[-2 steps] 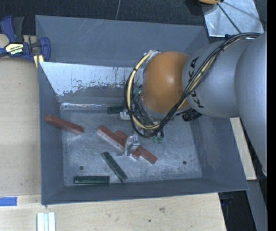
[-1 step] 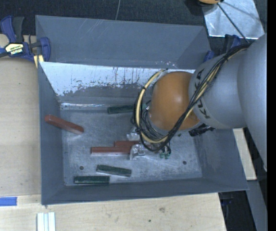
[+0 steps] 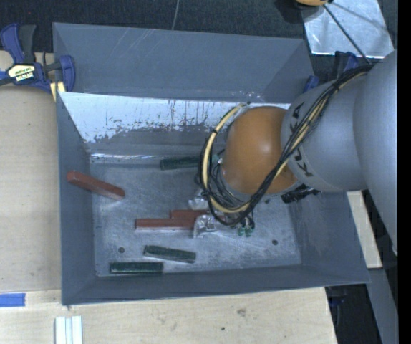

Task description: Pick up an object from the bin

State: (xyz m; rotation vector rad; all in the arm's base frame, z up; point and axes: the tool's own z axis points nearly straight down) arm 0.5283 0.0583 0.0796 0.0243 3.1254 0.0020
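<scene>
1. Lying tilted on the left slope of the grey metal bin (image 3: pixel 76 264) is a flat reddish-brown bar (image 3: pixel 95 185), well apart from everything else.
2. Near the front wall lie two dark green flat strips; one (image 3: pixel 135 267) hugs the front edge; the other (image 3: pixel 170 254) sits just behind it, further right.
3. On the middle of the floor rests a second reddish-brown flat bar (image 3: pixel 164 224), running left to right; a shorter brown piece (image 3: pixel 185 213) lies just behind its right end.
4. A third dark green strip (image 3: pixel 180 163) lies by the back wall.
5. The gripper (image 3: pixel 205 225) is down at the middle bar's right end; I cannot tell whether it is apart or together; the orange wrist cover (image 3: pixel 252 153) looms above it.
6. That middle bar looks stiff, thin and light, probably smooth; lying flat, it offers little edge; a hold across its narrow width seems best, though taken at the end it may tip.
</scene>
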